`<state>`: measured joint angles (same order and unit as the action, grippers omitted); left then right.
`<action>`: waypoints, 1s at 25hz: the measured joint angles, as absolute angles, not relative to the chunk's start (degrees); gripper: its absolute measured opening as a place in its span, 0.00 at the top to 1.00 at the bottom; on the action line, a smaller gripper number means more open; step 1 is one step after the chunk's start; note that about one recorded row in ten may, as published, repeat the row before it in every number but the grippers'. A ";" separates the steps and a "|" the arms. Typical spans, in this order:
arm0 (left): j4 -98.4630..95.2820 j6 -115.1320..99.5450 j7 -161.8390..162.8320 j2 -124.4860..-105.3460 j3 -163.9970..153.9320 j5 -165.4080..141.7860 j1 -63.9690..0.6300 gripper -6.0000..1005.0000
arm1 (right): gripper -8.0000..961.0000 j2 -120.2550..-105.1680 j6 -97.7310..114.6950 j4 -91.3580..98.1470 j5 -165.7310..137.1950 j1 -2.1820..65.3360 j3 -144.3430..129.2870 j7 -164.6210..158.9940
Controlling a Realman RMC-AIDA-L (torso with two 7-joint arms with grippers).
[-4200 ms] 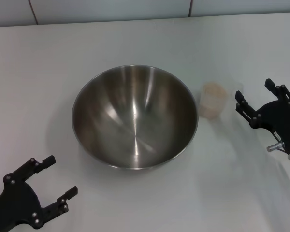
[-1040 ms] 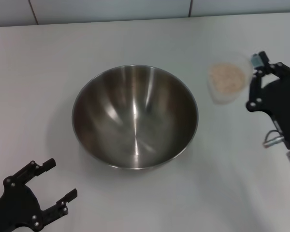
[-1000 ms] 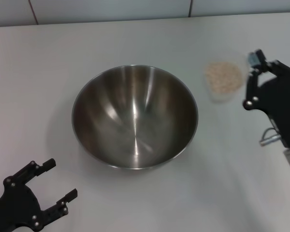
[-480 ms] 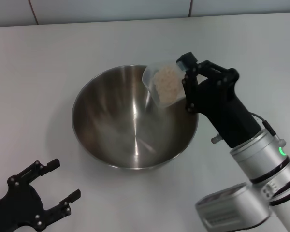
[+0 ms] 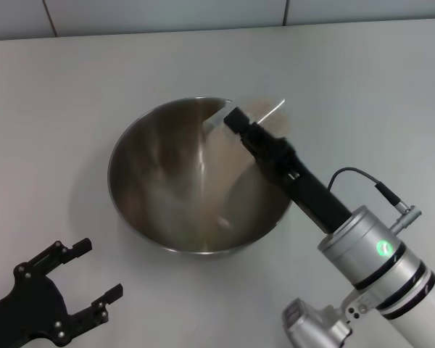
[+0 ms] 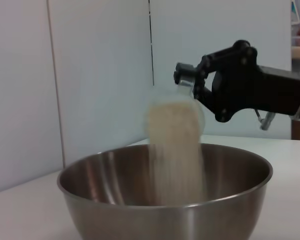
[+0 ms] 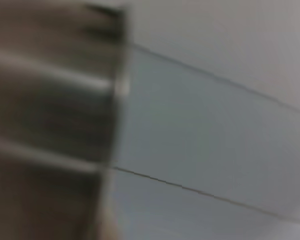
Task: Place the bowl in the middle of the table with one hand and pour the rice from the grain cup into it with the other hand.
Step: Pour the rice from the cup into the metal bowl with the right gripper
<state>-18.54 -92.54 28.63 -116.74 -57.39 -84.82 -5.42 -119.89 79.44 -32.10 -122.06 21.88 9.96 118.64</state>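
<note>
White and bare, the surface (image 5: pixel 362 80) runs back to a pale tiled wall with dark grout lines. Near its middle sits the bowl (image 5: pixel 159 188), a wide steel one with a thin rim, resting flat and upright.

Over the bowl's far right rim hangs the right gripper (image 5: pixel 235 119), its black body slanting slightly up from a silver-white wrist with a green light and a thin cable looping off it. Its jaws are clenched on the cup (image 6: pixel 176 112), a clear plastic one tipped steeply with its mouth down toward the bowl. From the head view the cup is mostly a faint clear edge beyond the gripper; the arm covers the bowl's right side and part of its inside.

From the left wrist view, side-on at rim height, the rice (image 6: pixel 177 165) falls in a pale, blurred stream from the cup straight into the bowl. Whether any has heaped on the bottom I cannot tell, since the bowl's wall hides it.

The left gripper (image 5: pixel 83 279) is parked low at the near left corner of the surface, well apart from the bowl, its jaws released and holding nothing.

The right wrist view is only a blur of dark and pale bands.
</note>
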 joint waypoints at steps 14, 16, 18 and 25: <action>-18.62 -92.69 29.41 -116.73 -57.39 -84.81 -6.14 0.21 | 0.97 -119.88 75.09 -33.77 -127.12 22.87 9.86 148.22; -18.63 -92.79 29.41 -116.69 -57.39 -84.81 -6.15 0.21 | 0.97 -119.88 74.75 -33.78 -127.46 23.09 9.88 149.14; -18.63 -92.82 29.42 -116.66 -57.39 -84.81 -6.15 0.21 | 0.97 -119.88 73.90 -33.62 -128.00 23.75 9.89 151.57; -18.83 -92.88 30.02 -116.63 -57.38 -85.16 -6.15 0.21 | 0.97 -119.88 72.89 -33.28 -129.88 24.18 10.42 153.91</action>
